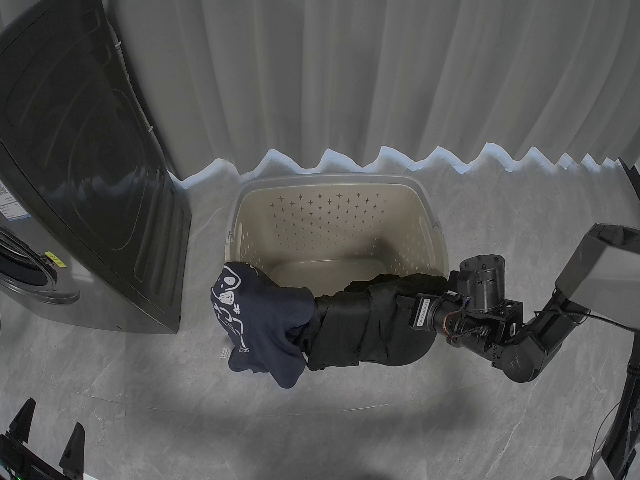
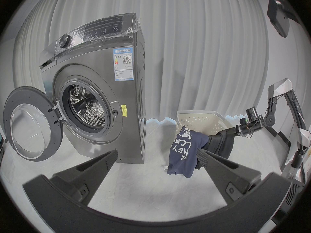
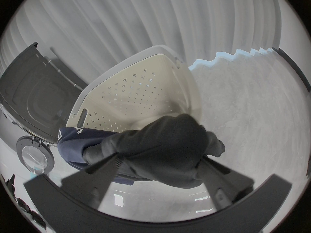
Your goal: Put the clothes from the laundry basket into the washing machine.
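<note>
The beige laundry basket [image 1: 333, 235] stands on the floor before me, its bottom bare. A black garment [image 1: 373, 321] and a navy printed T-shirt [image 1: 260, 321] hang over its near rim. My right gripper [image 3: 158, 159] is closing on the black garment [image 3: 162, 143], its fingertips buried in the cloth. The navy T-shirt [image 2: 184, 152] droops down the basket's outer left corner. The washing machine [image 2: 97, 91] stands to the left, door [image 2: 30, 123] swung wide, drum [image 2: 86, 105] bare. My left gripper [image 1: 47, 428] is low at the near left, open and holding nothing.
A grey curtain [image 1: 367, 61] hangs behind the basket. The washing machine's dark side panel [image 1: 87, 168] stands close to the basket's left wall. Bare grey floor [image 1: 333, 421] stretches between me and the basket, and over to the machine's front.
</note>
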